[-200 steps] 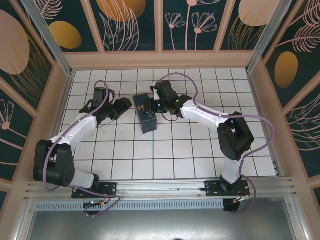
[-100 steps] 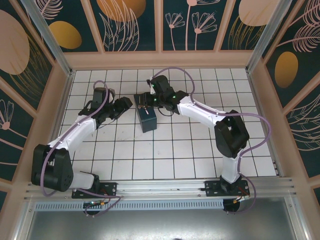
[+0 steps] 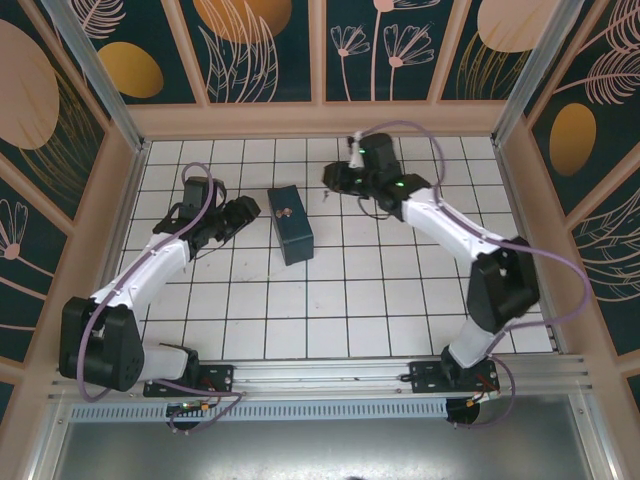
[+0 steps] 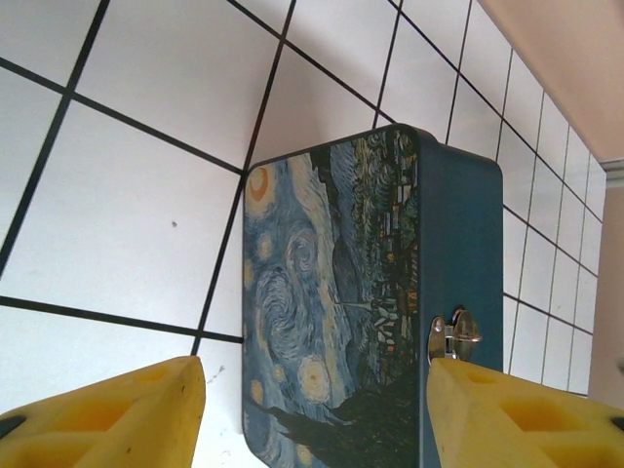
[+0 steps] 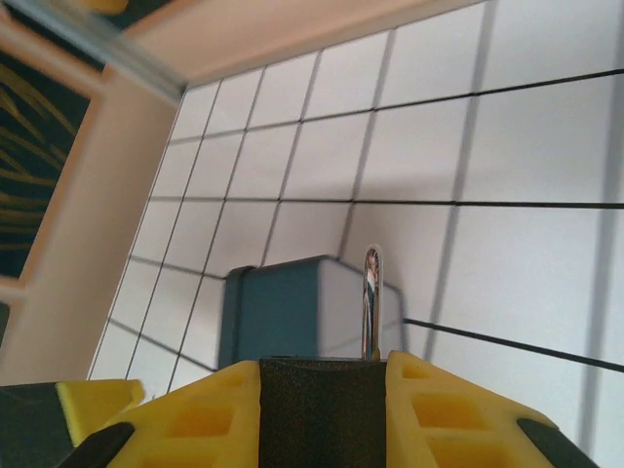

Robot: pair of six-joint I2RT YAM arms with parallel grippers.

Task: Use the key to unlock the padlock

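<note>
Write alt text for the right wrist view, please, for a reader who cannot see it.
The right pincer is shut on a dark padlock, whose thin shiny metal shackle sticks out past its yellow fingers. Behind it a dark blue box sits on the white tiled floor, with a tan wall at the left.

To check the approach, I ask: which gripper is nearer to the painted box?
Left. The left gripper sits open just beside the painted box, on its left, facing it. The right gripper, holding the padlock, is beyond the box's far right corner, with a wider gap.
</note>
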